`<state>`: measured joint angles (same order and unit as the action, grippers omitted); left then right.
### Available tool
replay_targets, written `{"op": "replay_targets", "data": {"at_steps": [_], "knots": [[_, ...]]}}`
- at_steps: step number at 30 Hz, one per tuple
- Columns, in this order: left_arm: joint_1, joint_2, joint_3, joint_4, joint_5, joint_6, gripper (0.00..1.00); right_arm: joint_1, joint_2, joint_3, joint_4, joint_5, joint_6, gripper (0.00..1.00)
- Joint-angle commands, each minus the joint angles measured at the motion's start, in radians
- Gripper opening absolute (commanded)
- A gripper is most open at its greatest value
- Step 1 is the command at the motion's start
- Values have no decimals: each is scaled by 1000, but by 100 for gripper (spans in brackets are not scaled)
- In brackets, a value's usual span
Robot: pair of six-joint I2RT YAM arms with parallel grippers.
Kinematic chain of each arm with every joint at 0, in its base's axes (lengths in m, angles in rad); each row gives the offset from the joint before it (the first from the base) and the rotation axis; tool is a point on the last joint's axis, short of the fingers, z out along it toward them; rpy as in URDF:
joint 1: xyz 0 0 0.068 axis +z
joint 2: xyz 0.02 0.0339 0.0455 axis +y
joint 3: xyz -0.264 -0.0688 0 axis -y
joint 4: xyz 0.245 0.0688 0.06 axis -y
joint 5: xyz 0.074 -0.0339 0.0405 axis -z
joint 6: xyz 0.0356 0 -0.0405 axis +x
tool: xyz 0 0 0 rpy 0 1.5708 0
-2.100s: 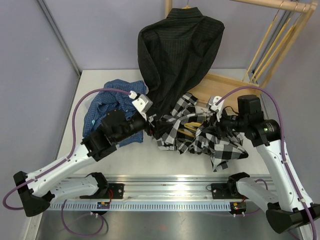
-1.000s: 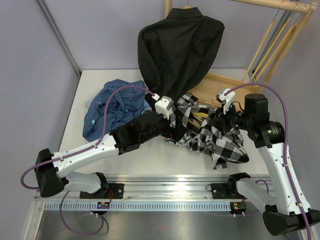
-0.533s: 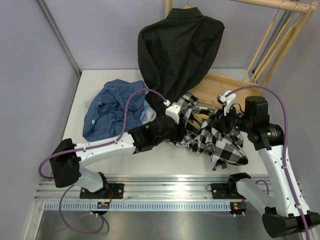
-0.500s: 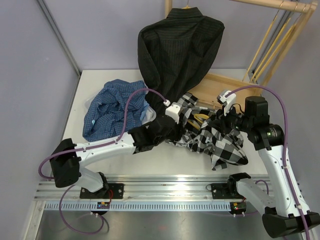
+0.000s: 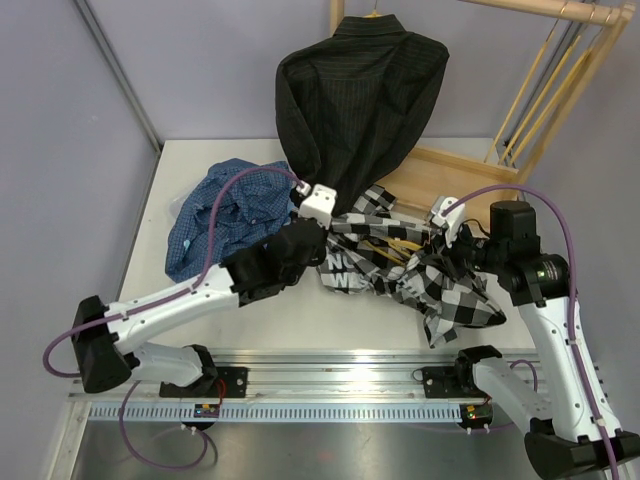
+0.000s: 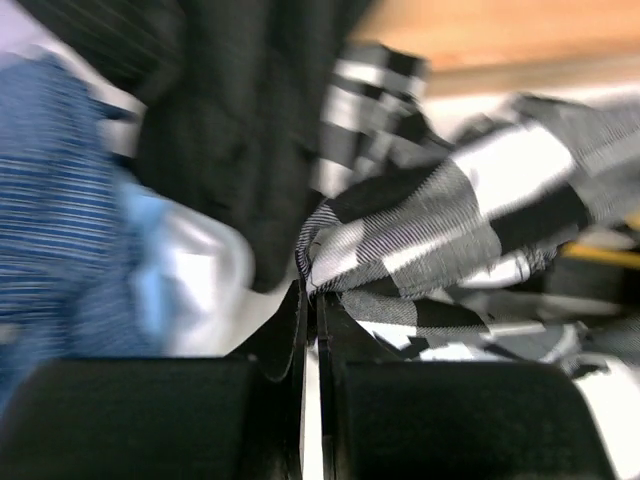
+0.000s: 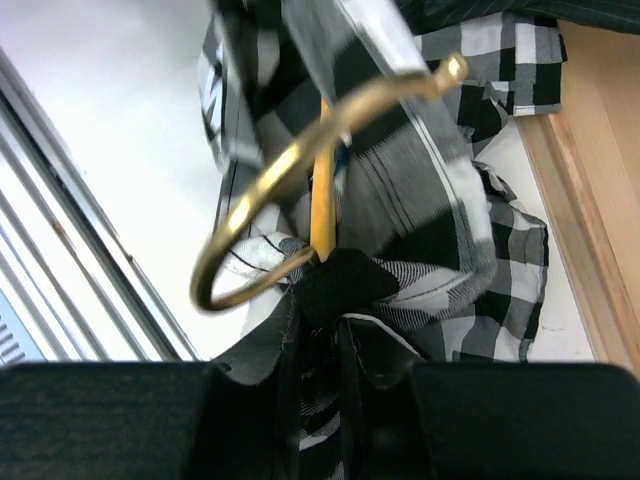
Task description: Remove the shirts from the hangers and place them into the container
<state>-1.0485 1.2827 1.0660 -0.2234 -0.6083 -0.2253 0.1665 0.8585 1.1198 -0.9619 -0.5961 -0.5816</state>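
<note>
**Checked shirt strung between both arms, hanger still in it**

Left gripper (image 6: 310, 288): jaws pressed together, with a thin edge of the black-and-white checked shirt (image 5: 440, 285) nipped at the tips. My wrist view here is blurred, but the cloth runs straight out of the pinch.

Right gripper (image 7: 318, 300): closed on a dark bunch of the same shirt, right at the foot of the hanger (image 7: 322, 205), where its yellow stem comes down. I can't tell whether wood is in the pinch along with the cloth. The brass-coloured hook (image 7: 290, 152) curls up and out above the fingers, standing clear in the air.

From above, the checked shirt is held up above the table (image 5: 330, 312), centre to right, drawn out between the two grippers. Its loose end trails toward the near edge beside the right arm. Yellow shows through the folds in the middle, so the shirt is not off its hanger yet.

The pinstriped shirt (image 5: 355, 100) hangs at the back, centre. Its lower edge drapes down to meet the far side of the checked shirt, just beside the left wrist.

The blue shirt (image 5: 225, 215) lies crumpled at back left, near the left forearm and well apart from the right arm. I can't make out the basket from this view.

The wooden rack base (image 5: 450, 165) lies flat behind the checked shirt, to the right of the pinstriped one.
</note>
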Motion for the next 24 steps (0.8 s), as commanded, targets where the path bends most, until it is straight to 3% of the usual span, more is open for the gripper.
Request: {"op": "replay_targets", "data": {"at_steps": [1, 7, 14, 19, 24], "knots": [[42, -72, 104, -53, -177, 127, 0, -9, -41, 69, -76, -25, -165, 0], [91, -16, 169, -235, -167, 136, 0, -9, -42, 142, -142, -88, -225, 0], [107, 4, 118, -202, -114, 124, 0, -9, -15, 222, -274, -289, -354, 0], [105, -86, 137, -162, 27, 129, 0, -9, 19, 175, -212, -216, -323, 0], [128, -142, 134, -158, -16, 179, 0, -9, 37, 166, -264, -276, -400, 0]]}}
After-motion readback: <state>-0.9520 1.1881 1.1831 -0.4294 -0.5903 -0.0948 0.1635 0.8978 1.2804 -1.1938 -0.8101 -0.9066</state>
